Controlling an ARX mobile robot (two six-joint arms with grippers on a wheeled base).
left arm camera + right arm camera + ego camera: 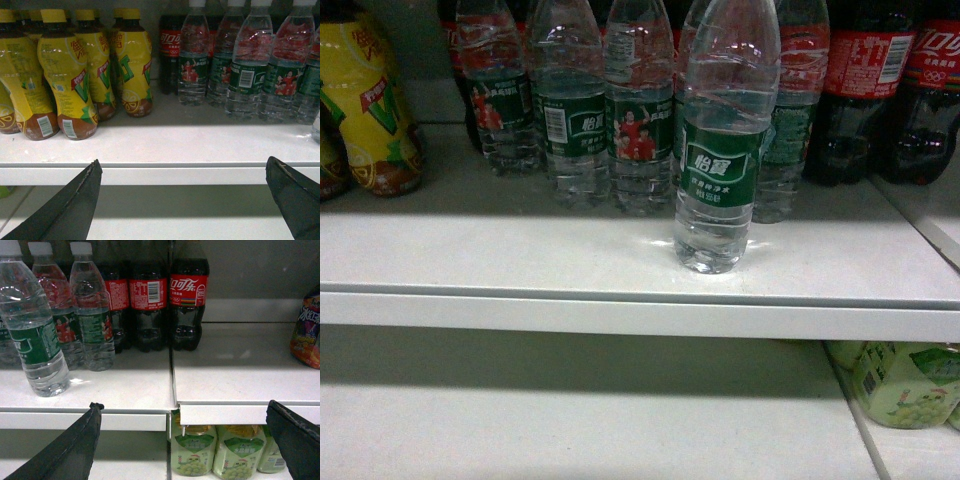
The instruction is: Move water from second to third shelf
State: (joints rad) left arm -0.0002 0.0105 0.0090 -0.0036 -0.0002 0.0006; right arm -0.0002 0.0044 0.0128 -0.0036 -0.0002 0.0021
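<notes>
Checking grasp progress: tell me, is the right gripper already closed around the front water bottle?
No. In the right wrist view the right gripper is open and empty, its fingers below the shelf edge, apart from the water bottle.

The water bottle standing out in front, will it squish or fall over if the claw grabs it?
The water bottle looks like thin, ribbed clear plastic, so it would probably dent under a hard squeeze. It appears full, so likely fairly heavy for its size. It is tall on a narrow base, standing alone near the shelf edge, so a high push might tip it.

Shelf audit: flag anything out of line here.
One water bottle stands alone near the shelf's front edge, ahead of the row of water bottles. It is upright; no spill or damage shows.
</notes>
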